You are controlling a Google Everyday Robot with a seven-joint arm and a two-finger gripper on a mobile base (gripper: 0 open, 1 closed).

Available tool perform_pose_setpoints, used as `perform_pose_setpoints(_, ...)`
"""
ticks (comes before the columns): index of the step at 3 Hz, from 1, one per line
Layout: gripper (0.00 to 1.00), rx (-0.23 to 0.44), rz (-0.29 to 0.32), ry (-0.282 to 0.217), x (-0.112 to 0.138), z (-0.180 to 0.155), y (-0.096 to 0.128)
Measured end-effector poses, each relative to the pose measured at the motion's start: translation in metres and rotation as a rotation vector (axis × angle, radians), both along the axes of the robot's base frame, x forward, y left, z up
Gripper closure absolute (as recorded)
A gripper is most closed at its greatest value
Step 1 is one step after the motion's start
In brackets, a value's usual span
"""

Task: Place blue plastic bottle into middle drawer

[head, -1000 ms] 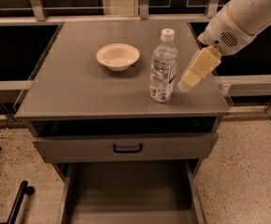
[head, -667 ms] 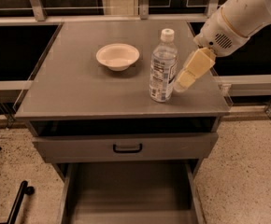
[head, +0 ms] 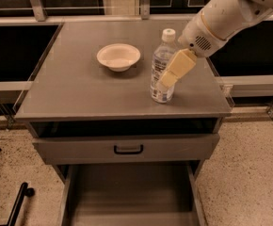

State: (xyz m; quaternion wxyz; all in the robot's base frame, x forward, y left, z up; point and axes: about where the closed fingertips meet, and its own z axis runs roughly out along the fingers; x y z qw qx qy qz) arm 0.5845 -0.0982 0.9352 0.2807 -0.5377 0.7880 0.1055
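One wide grey metal box, the middle drawer (head: 127,192), is seen pulled out at the bottom edge of the camera view, its plain flat floor bare between thin side walls. A speckled floor (head: 249,173) is seen on either side of it, and a black bar (head: 18,202) is seen lying at the lower left. Just above, a closed drawer front (head: 80,149) with a black handle (head: 128,149) is set under a dark open gap. Over that gap the flat grey cabinet top (head: 70,88) is spread.

On the right half of the top, near the front edge, the blue plastic bottle (head: 159,92) is stood upright, its white cap (head: 168,33) still screwed on. The tan gripper (head: 170,75) is laid slantwise against the bottle's right side, overlapping its upper body and label; whether it is open or closed on the bottle cannot be told from this view. The white arm (head: 221,18) is extended down from the upper right corner.

Farther back and to the left of the bottle, well apart from it, a shallow white bowl (head: 118,57) is set on the top. Behind the cabinet, a pale rail (head: 103,20) is run across dark panels.
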Motion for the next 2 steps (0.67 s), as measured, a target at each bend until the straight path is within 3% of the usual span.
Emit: perform_pose_setpoints(2, 0.0, 0.0, -0.011, 0.0, 0.0132, -0.0142, 0.0182)
